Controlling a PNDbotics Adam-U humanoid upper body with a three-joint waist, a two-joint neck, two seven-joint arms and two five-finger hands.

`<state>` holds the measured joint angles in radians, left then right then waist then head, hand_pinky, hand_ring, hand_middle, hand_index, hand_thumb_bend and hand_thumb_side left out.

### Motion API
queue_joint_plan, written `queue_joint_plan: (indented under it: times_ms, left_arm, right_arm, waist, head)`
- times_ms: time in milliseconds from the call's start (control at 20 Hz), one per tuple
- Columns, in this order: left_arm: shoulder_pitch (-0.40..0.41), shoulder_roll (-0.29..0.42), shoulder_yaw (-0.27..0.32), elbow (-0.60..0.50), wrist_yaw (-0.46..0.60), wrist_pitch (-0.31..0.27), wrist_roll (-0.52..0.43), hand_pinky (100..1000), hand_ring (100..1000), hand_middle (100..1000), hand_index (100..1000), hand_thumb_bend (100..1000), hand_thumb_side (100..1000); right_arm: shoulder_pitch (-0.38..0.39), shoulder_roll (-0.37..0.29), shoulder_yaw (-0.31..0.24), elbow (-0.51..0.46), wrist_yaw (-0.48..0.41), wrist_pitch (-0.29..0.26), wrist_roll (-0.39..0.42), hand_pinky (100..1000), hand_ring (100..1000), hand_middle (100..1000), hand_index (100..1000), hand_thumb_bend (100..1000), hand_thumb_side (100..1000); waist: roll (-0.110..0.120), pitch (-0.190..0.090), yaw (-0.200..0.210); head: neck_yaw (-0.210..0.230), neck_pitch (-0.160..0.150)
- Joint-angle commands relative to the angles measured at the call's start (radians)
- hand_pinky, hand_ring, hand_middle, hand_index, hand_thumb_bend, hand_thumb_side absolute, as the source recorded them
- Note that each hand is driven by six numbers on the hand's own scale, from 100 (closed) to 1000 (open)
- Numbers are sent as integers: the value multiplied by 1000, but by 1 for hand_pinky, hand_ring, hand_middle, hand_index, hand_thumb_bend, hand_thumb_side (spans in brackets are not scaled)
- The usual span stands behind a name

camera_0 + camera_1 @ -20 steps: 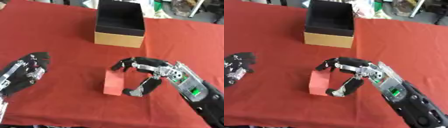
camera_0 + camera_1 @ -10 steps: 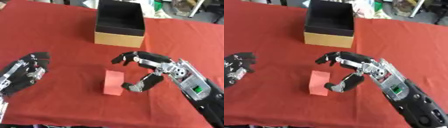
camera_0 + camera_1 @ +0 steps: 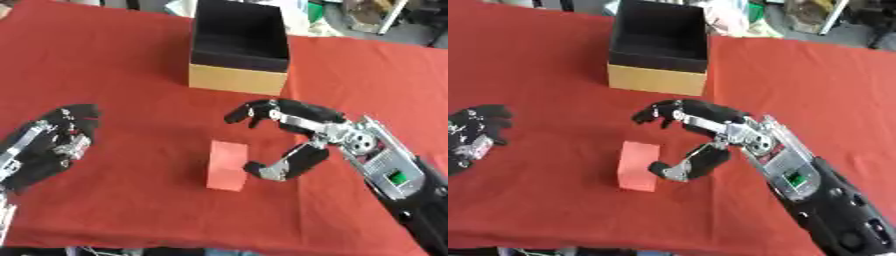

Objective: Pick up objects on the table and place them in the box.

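A red block [image 3: 227,165] lies on the red tablecloth near the front middle. My right hand [image 3: 302,135] hovers just right of it and above it, open, with the fingers arched over the block's far end and the thumb [image 3: 278,167] close to its right side, not gripping it. An open cardboard box [image 3: 240,47] with a black inside stands at the back middle, nothing showing in it. My left hand [image 3: 48,145] rests open at the left edge, holding nothing.
The red cloth [image 3: 114,65] covers the table to its front edge. Clutter and metal frames [image 3: 376,12] stand beyond the far edge, behind the box.
My right hand has lifted slightly up and right, with its fingers spread. The red block still lies free on the cloth.
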<state>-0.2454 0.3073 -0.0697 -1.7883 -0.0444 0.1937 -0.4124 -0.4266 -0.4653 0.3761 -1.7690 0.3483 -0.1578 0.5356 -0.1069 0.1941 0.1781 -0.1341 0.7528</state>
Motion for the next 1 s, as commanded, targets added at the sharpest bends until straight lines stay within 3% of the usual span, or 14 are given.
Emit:
queue_joint_plan:
  times_ms: [50, 550, 1000]
  left_arm:
    - [-7, 7, 2, -11, 3, -2, -1, 737, 855, 801, 877, 100, 407]
    - [-8, 6, 1, -11, 3, -2, -2, 738, 856, 802, 877, 100, 408]
    - [-9, 5, 0, -10, 3, -2, -4, 738, 856, 802, 878, 100, 408]
  right_arm:
    - [-12, -15, -6, -2, 19, 6, -6, 765, 891, 847, 943, 295, 313]
    - [-17, 2, 6, 42, 92, 5, -28, 759, 884, 846, 936, 356, 311]
    - [-19, 11, 17, 49, 129, -7, -27, 763, 887, 850, 939, 345, 322]
  waist:
    - [8, -11, -2]
    - [8, -11, -2]
    - [8, -11, 0]
  head:
    - [-2, -9]
    - [-4, -9]
    - [-6, -8]
